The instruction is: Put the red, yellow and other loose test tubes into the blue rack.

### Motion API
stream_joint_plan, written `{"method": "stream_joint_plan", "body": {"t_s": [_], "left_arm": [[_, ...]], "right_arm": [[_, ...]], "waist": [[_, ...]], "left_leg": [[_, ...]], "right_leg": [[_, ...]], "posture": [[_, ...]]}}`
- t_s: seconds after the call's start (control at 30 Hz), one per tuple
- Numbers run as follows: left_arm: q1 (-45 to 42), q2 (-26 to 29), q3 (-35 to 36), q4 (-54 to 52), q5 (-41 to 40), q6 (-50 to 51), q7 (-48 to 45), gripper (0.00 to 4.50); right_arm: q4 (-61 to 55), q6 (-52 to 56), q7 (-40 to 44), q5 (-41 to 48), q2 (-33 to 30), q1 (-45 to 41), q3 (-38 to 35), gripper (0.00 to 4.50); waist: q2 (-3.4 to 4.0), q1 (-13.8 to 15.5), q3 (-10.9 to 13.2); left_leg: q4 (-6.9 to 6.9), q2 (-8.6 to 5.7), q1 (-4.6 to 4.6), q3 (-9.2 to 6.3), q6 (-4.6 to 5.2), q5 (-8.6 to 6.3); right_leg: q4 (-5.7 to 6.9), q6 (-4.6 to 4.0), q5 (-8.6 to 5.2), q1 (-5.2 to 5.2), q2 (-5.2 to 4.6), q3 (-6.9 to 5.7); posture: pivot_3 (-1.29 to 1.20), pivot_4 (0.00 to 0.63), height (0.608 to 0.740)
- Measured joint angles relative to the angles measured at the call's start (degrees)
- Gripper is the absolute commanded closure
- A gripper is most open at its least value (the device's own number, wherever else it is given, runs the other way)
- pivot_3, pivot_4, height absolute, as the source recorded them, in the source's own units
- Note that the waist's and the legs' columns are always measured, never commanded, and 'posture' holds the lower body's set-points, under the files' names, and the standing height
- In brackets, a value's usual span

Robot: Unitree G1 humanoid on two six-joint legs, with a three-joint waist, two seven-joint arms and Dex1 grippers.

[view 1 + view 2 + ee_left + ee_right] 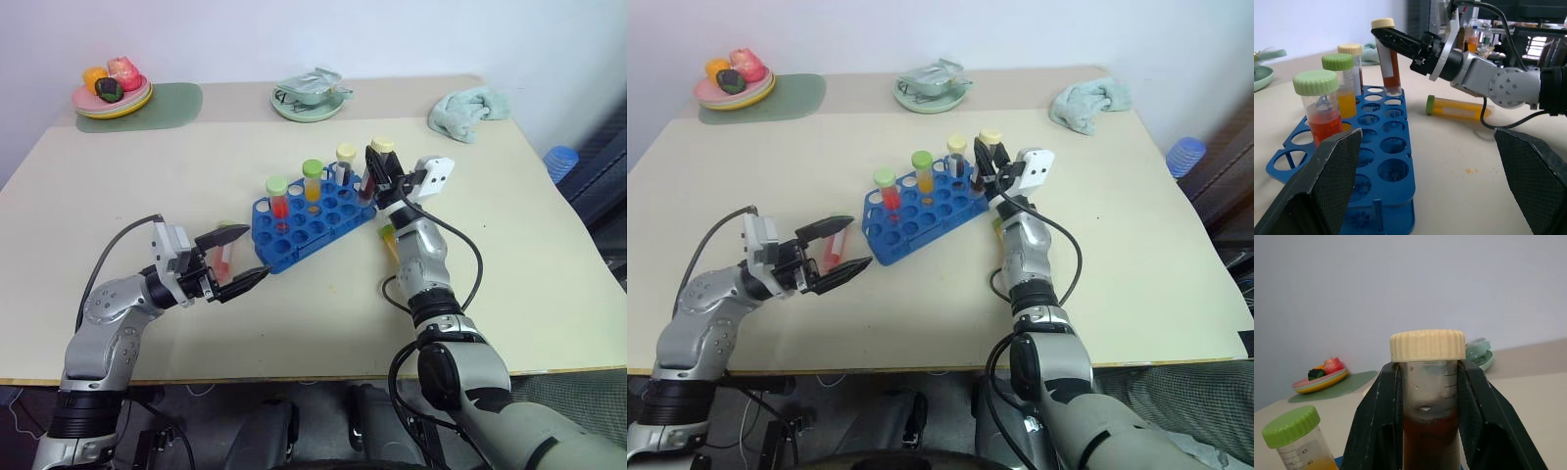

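Right claw (380,174) is clamped on a cream-capped tube (1427,382) of dark red-brown liquid, one black finger (1376,421) on each side just under the cap. In the left wrist view that tube's foot stands in a hole at the far corner of the blue rack (309,220), leaning a little. Printed graduation marks run down its clear upper wall, with what may be "m" beside them; no figures can be read there.

Left claw (242,257) hovers low over the table (549,294) just off the rack's near end, its two fingers spread wide and holding nothing. Between them in the head views lies a loose red tube (224,257) on the table, just beside the rack.

Three more capped tubes stand upright in the rack. A green-capped tube with red liquid (278,203) is nearest the left claw, next a green-capped tube with orange-yellow liquid (312,182), then a cream-capped tube (346,164) further back. The right wrist view shows the numbers "45" and "40" on the scale of the orange-yellow one.

Another loose tube (1457,106), green-capped with yellow liquid, lies on its side on the table beside the rack, below the right forearm.

Along the far edge sit a plate of toy fruit (112,93) on a green mat (167,106), a pale green dish (309,96) with a crumpled wrapper, and a green cloth (468,113).
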Motion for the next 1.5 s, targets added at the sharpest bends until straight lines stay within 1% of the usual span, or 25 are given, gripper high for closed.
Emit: {"method": "stream_joint_plan", "body": {"t_s": [0.07, 0.13, 0.17, 0.2, 0.3, 0.4, 0.5, 0.57, 0.67, 0.7, 0.73, 0.8, 0.87, 0.93, 1.03, 1.13, 1.23, 1.27, 1.37, 1.43, 1.5], "left_arm": [[0.0, 0.0, 0.0, -0.28, 0.0, 0.0, 0.02, 0.07], [0.0, -0.03, 0.0, -0.28, 0.0, 0.0, 0.06, 0.07], [0.0, -0.04, 0.0, -0.28, 0.0, 0.0, 0.07, 0.07], [0.0, -0.08, 0.0, -0.28, 0.0, 0.0, 0.09, 0.07], [-0.04, -0.43, -0.03, -0.29, 0.0, 0.0, 0.14, 0.07], [-0.25, -0.95, -0.07, -0.28, -0.01, 0.0, 0.15, 0.07], [-0.94, -1.68, -0.25, -0.25, -0.01, 0.0, 0.14, 0.07], [-1.35, -2.05, -0.36, -0.25, 0.0, 0.01, 0.14, 0.07], [-2.04, -2.06, -1.73, -0.2, -0.78, 1.77, -1.07, 0.07], [-2.21, -1.92, -2.12, -0.2, -1.45, 2.82, -2.17, 0.07], [-2.22, -1.59, -2.26, -0.1, -1.92, 3.49, -2.85, 0.07], [-2.8, -1.45, -2.37, 0.23, -2.3, 3.82, -3.91, 0.07], [-4.45, -1.51, -2.71, 1.07, -2.3, 3.86, -4.83, 0.07], [-5.27, -1.81, -2.98, 1.61, -2.3, 3.85, -5.34, 0.07], [-6.22, -2.8, -4.14, 2.15, -2.28, 3.86, -5.58, 0.07], [-6.38, -3.23, -4.41, 2.33, -2.28, 3.86, -5.67, 0.07], [-6.29, -3.29, -4.47, 2.64, -2.28, 3.85, -5.73, 0.07], [-6.2, -3.28, -4.42, 2.63, -2.29, 3.85, -5.72, 0.07], [-5.82, -3.42, -4.48, 2.21, -2.32, 4.43, -5.42, 0.07], [-4.69, -3.37, -4.29, 1.53, -2.38, 4.57, -4.99, 0.07], [-3.76, -3.3, -4.05, 1.29, -2.4, 4.77, -4.67, 0.07]], "right_arm": [[0.01, -1.46, 0.72, -0.44, -0.01, 0.63, 0.32, 1.78], [0.05, -3.38, 0.84, -1.88, 0.06, 1.77, 1.22, 0.75], [0.06, -4.48, 0.41, -2.74, 0.1, 2.06, 1.69, 0.32], [0.05, -6.12, -0.31, -3.91, 0.18, 2.18, 2.22, 0.08], [-2.07, -8.19, -1.11, -5.55, 0.18, 3.23, 3.52, 0.08], [-6.71, -7.28, -1.57, -5.72, -0.07, 4.88, 4.52, 0.08], [-14.17, -3.49, -3.16, -6.79, -2.02, 6.36, 5.77, 0.08], [-20.2, 1.42, -4.25, -7.05, -4.33, 7.46, 6.35, 0.08], [-37.26, 20.63, -6.63, -5.89, -11.18, 11.64, 7.46, 0.08], [-45.79, 31.77, -7.37, -4.69, -15.95, 14.01, 8.03, 0.08], [-51.03, 38.73, -7.73, -3.68, -19.03, 15.13, 7.76, 0.08], [-58.42, 49.81, -8.46, -0.86, -22.97, 16.05, 7.19, 0.08], [-65.7, 62.7, -9.04, 4.0, -26.45, 16.23, 6.27, 0.08], [-68.74, 71.41, -9.72, 7.19, -28.72, 15.58, 5.54, 0.08], [-66.32, 80.8, -10.55, 9.78, -32.26, 12.36, 3.34, 0.08], [-55.87, 83.07, -11.01, 6.5, -37.79, 10.39, 3.65, 0.08], [-38.46, 80.54, -10.95, 0.26, -41.17, 7.64, 6.42, 0.08], [-35.11, 79.46, -10.84, -1.15, -41.52, 7.24, 7.14, 0.08], [-19.5, 72.69, -10.3, -6.74, -41.78, 3.06, 10.46, 0.08], [-12.72, 70.77, -8.84, -8.67, -41.95, 1.5, 11.15, 0.08], [-9.27, 70.18, -6.6, -9.46, -42.0, -0.56, 11.57, 0.08]], "waist": [[0.0, 0.04, 0.0], [0.01, 0.04, 0.01], [0.02, 0.03, 0.01], [0.03, 0.03, 0.02], [0.02, 0.09, 0.01], [0.03, 0.17, 0.02], [0.03, 0.33, 0.02], [0.03, 0.42, 0.02], [0.04, 0.73, 0.02], [0.05, 1.03, 0.03], [0.03, 1.0, 0.02], [0.05, 0.7, 0.02], [0.05, 0.51, 0.02], [0.05, 0.55, 0.03], [0.04, 0.71, 0.02], [-0.01, 1.01, 0.0], [0.0, 0.87, 0.01], [0.0, 0.79, 0.01], [0.02, 0.41, 0.02], [0.02, 0.49, 0.02], [0.01, 0.4, 0.02]], "left_leg": [[-0.02, 0.0, 0.0, 0.0, 0.0, 0.0], [-0.06, 0.01, -0.02, 0.01, 0.0, 0.0], [-0.06, 0.01, -0.04, 0.01, 0.0, 0.0], [-0.06, 0.01, -0.05, 0.03, 0.0, 0.0], [-0.06, 0.04, -0.06, 0.03, -0.01, 0.0], [-0.06, 0.05, -0.07, 0.03, -0.01, 0.0], [-0.05, 0.06, -0.09, 0.03, 0.0, 0.0], [-0.05, 0.06, -0.12, 0.03, 0.0, 0.0], [-0.04, 0.09, -0.27, -0.02, 0.0, 0.0], [-0.02, 0.08, -0.32, -0.03, 0.01, -0.01], [-0.03, 0.09, -0.32, -0.02, 0.02, -0.01], [-0.04, 0.12, -0.29, 0.01, 0.02, -0.01], [-0.04, 0.25, -0.25, 0.05, 0.04, -0.03], [-0.04, 0.29, -0.25, 0.07, 0.28, -0.16], [-0.02, 0.29, -0.26, 0.1, 0.27, -0.15], [-0.01, 0.29, -0.28, 0.14, 0.06, -0.03], [-0.01, 0.29, -0.3, 0.26, 0.11, -0.06], [-0.04, 0.3, -0.31, 0.26, 0.11, -0.06], [-0.04, 0.33, -0.26, 0.38, 0.11, -0.06], [-0.04, 0.37, -0.26, 0.39, 0.1, -0.05], [-0.02, 0.41, -0.24, 0.45, 0.09, -0.05]], "right_leg": [[0.0, 0.0, 0.0, -0.01, 0.01, 0.01], [0.0, 0.0, 0.0, -0.06, 0.02, 0.02], [0.0, 0.0, 0.0, -0.08, 0.03, 0.03], [0.0, 0.0, 0.0, -0.1, 0.04, 0.04], [-0.01, 0.0, 0.0, -0.1, 0.09, 0.06], [-0.02, 0.0, 0.0, -0.1, 0.11, 0.07], [-0.03, 0.0, 0.0, -0.11, 0.11, 0.07], [-0.04, 0.0, 0.0, -0.13, 0.12, 0.07], [-0.07, 0.0, 0.0, -0.2, 0.11, 0.07], [-0.11, 0.0, 0.0, -0.24, 0.11, 0.07], [-0.14, -0.01, 0.0, -0.23, 0.12, 0.07], [-0.16, -0.01, 0.0, -0.21, 0.12, 0.08], [-0.17, -0.07, 0.04, -0.18, 0.2, 0.08], [-0.17, -0.11, 0.07, -0.18, 0.23, 0.08], [-0.23, -0.13, 0.1, -0.15, 0.23, 0.07], [-0.35, -0.11, 0.11, -0.11, 0.23, 0.06], [-0.38, -0.1, 0.12, -0.14, 0.19, 0.07], [-0.38, -0.1, 0.12, -0.16, 0.19, 0.08], [-0.35, -0.09, 0.12, -0.16, 0.21, 0.13], [-0.34, -0.1, 0.12, -0.16, 0.23, 0.13], [-0.33, -0.11, 0.15, -0.15, 0.26, 0.17]], "posture": [[0.0, 0.15, 0.74], [0.0, 0.15, 0.74], [0.0, 0.15, 0.74], [0.0, 0.15, 0.74], [0.0, 0.15, 0.74], [0.0, 0.15, 0.74], [0.0, 0.15, 0.74], [0.0, 0.15, 0.74], [0.0, 0.15, 0.74], [0.0, 0.15, 0.74], [0.0, 0.15, 0.74], [0.0, 0.15, 0.74], [0.0, 0.15, 0.74], [0.0, 0.15, 0.74], [0.0, 0.15, 0.74], [0.0, 0.15, 0.74], [0.0, 0.15, 0.74], [0.0, 0.15, 0.74], [0.0, 0.15, 0.74], [0.0, 0.15, 0.74], [0.0, 0.15, 0.74]]}}
